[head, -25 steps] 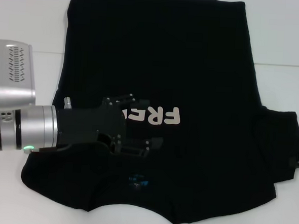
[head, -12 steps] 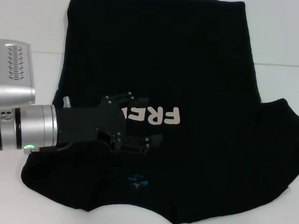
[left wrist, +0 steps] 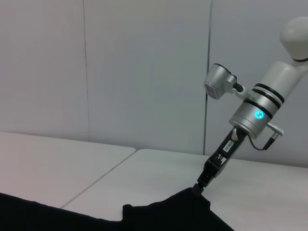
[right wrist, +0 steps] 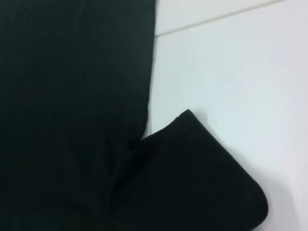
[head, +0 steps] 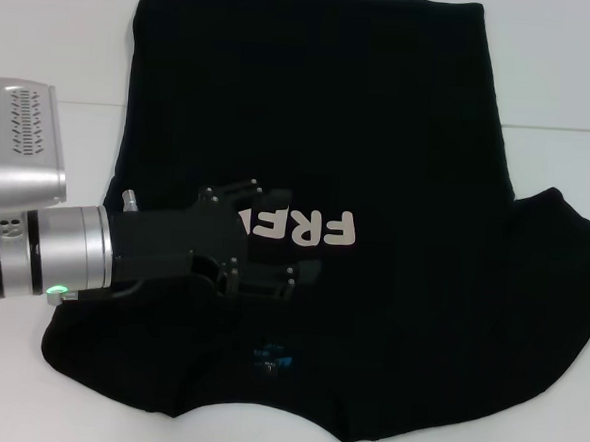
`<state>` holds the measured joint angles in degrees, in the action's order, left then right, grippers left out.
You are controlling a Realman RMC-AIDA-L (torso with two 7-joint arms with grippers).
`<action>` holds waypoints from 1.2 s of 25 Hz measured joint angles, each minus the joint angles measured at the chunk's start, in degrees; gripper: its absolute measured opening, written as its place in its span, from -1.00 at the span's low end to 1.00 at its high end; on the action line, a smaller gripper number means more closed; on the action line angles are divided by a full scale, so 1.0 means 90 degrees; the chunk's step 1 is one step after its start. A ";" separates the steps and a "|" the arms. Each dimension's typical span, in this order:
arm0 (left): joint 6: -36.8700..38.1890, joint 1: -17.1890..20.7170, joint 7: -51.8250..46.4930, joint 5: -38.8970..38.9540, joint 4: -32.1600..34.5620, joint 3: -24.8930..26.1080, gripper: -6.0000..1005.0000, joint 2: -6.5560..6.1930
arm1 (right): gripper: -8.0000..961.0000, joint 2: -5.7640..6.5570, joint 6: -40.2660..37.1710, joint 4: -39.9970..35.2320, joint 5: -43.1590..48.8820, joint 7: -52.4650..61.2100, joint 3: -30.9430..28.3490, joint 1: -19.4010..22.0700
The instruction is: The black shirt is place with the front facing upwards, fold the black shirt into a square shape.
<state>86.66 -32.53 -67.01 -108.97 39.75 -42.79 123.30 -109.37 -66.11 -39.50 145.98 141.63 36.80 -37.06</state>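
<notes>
A black shirt [head: 378,166] lies spread front-up on a white worktop [head: 564,87], collar nearest the robot. The left end effector [head: 273,245] hangs well above the chest, its fingers parted and holding nothing, the pale "FREE" lettering [head: 305,227] just beyond its tips and partly hidden by them. The bluish neck label [head: 271,360] sits close below it, on the robot's side. The left sleeve appears already folded in under that arm, while the right sleeve [head: 563,257] is held partly lifted by the right one, well away from the left end effector.

The right end effector [left wrist: 201,185], seen from the left wrist camera, points down at the edge of that right sleeve; it grips the cloth.

The fold seems to be at an early stage, with the side panels being brought toward the middle. The next move likely calls for the right sleeve to be carried across toward the lettering, while the left end effector either pins the chest flat or clears out of the way.
</notes>
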 joint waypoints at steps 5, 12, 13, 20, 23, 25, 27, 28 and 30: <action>0.0000 -0.0008 -0.0020 0.0000 -0.0015 -0.0001 0.89 0.0010 | -0.97 -0.0017 -0.0105 -0.0119 0.0000 -0.0029 -0.0070 0.0035; 0.0002 -0.0038 -0.0025 0.0000 -0.0064 0.0005 0.89 0.0018 | -0.97 -0.0086 -0.0541 -0.0158 -0.0251 -0.0299 -0.0061 -0.0093; 0.0019 -0.0039 -0.0026 0.0000 -0.0064 0.0031 0.89 0.0015 | -0.98 -0.0118 -0.0656 -0.0172 -0.0392 -0.0404 -0.0034 -0.0165; 0.0133 0.0052 -0.0228 0.0112 -0.0025 0.0087 0.89 -0.0081 | -0.97 -0.0404 -0.0957 -0.0228 -0.0600 -0.0591 0.0512 -0.0891; 0.0173 0.0123 -0.0272 0.0256 -0.0019 0.0087 0.89 -0.0140 | -0.92 -0.0473 -0.0920 -0.0173 -0.0586 -0.0475 0.0905 -0.1140; 0.0215 0.0168 -0.0276 0.0394 -0.0017 0.0087 0.89 -0.0191 | -0.89 -0.0512 -0.0975 -0.0167 -0.0584 -0.0447 0.1065 -0.1256; 0.0240 0.0178 -0.0299 0.0461 -0.0017 0.0102 0.89 -0.0234 | -0.86 -0.0541 -0.1104 -0.0170 -0.0585 -0.0447 0.1212 -0.1357; 0.0244 0.0177 -0.0315 0.0480 -0.0019 0.0121 0.89 -0.0252 | -0.84 -0.0547 -0.1138 -0.0174 -0.0586 -0.0447 0.1267 -0.1383; 0.0245 0.0178 -0.0343 0.0488 -0.0019 0.0186 0.89 -0.0268 | -0.81 -0.0566 -0.1177 -0.0204 -0.0611 -0.0448 0.1303 -0.1399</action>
<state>88.87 -30.93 -70.10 -104.59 39.58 -41.12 120.89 -114.46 -76.70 -41.33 140.48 137.61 48.53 -49.65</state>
